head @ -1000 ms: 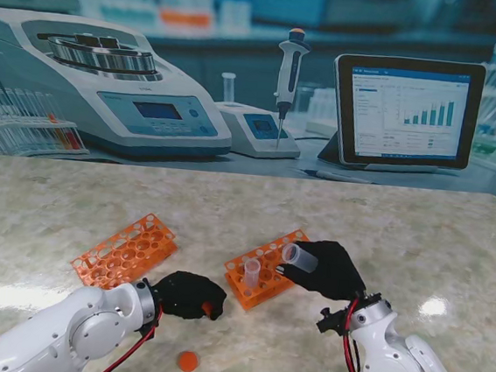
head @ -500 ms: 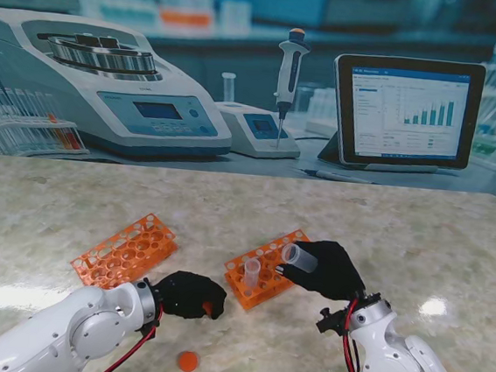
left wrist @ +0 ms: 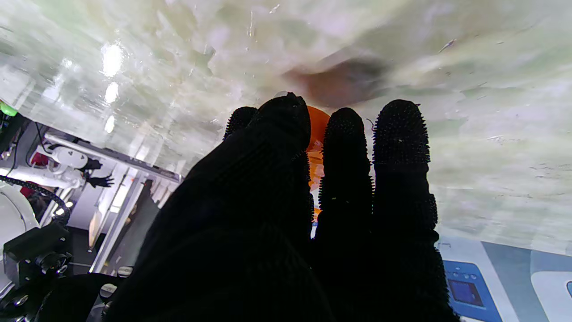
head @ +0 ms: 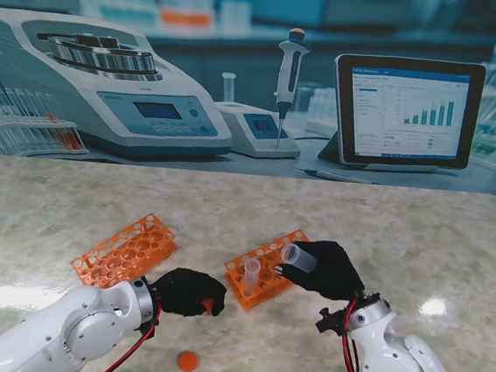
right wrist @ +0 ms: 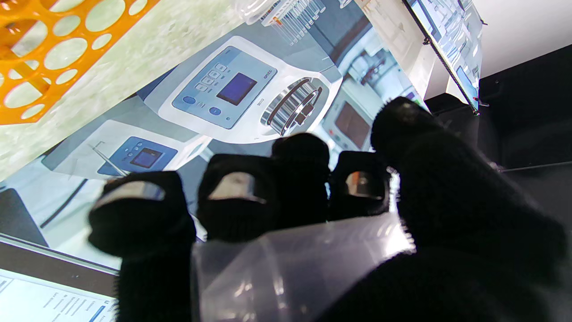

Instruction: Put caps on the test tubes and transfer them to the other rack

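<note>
Stand view: no legible writing; right hand (head: 332, 269) around a clear tube (head: 298, 258), left hand (head: 187, 292) pinching an orange cap (head: 208, 305).

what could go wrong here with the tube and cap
1. The right hand holds the tube tilted on its side in mid-air; a crooked meeting with the cap pinched in the left hand could jam.
2. The left fingertips nearly hide the cap, so it may slip out.
3. A spare cap lies near the left arm and may get knocked.

Bright, even light; glare patches on the glossy worktop (head: 229, 202) at 3 and 9 o'clock — wrist views mostly sharp.
</note>
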Available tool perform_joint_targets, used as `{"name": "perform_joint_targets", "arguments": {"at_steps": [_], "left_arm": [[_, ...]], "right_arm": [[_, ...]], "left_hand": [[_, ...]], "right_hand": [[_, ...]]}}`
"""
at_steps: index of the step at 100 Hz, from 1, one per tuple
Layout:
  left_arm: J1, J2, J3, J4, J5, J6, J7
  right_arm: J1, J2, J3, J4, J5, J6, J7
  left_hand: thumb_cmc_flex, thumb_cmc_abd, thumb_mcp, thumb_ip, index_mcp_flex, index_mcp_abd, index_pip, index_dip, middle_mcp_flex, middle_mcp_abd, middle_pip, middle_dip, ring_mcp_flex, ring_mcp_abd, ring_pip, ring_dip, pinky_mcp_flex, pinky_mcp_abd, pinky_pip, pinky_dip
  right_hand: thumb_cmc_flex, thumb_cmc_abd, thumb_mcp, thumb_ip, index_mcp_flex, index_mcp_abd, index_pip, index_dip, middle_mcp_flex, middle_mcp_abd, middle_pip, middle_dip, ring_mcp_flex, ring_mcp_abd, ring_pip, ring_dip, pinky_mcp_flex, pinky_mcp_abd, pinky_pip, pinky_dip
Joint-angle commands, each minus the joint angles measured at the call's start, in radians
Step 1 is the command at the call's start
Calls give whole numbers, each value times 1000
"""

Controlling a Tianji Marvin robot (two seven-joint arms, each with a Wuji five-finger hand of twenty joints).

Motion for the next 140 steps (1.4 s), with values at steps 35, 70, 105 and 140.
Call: {"name": "perform_joint_targets", "arguments": {"at_steps": [35,70,105,140], "left_arm": [[19,-4,-27,-40,-10,-5,0],[13,-11,-36,-50,-33,-13,19],[9,-18,-51,-59,-57,-21,38],[-4,-29,-53,-70,-93,-13,63]], "right_arm": [[-4,-2,-5,-4,5,1,4],[-5,-3,-4,-4,6,1,3],[-4,-3,-6,-4,7,1,3],[-4,-2,-5,-4,8,2,7]], "left_hand": [[105,-13,73,-13,30,41,-18,-2,29,51,79,-2,-7,-37,-30,-2,-1,10,-14,-36],[108,-6,70,-14,31,45,-23,-1,27,57,75,-10,-7,-35,-37,0,-4,13,-16,-40],[108,0,74,-16,29,49,-28,0,22,59,74,-12,-9,-32,-44,8,-7,14,-20,-40],[108,3,79,-18,28,52,-33,2,19,60,74,-12,-12,-32,-50,16,-11,16,-25,-38]], "right_hand": [[31,29,5,16,28,-52,33,47,-6,-10,2,-2,19,-10,-19,0,10,12,2,23],[29,31,6,16,28,-51,33,47,-5,-9,2,-3,19,-10,-19,0,10,12,2,25],[30,30,5,16,29,-52,33,47,-5,-8,2,-3,19,-10,-19,0,10,12,1,26],[30,29,5,16,28,-53,32,47,-5,-8,2,-3,19,-10,-19,0,10,12,1,27]]}}
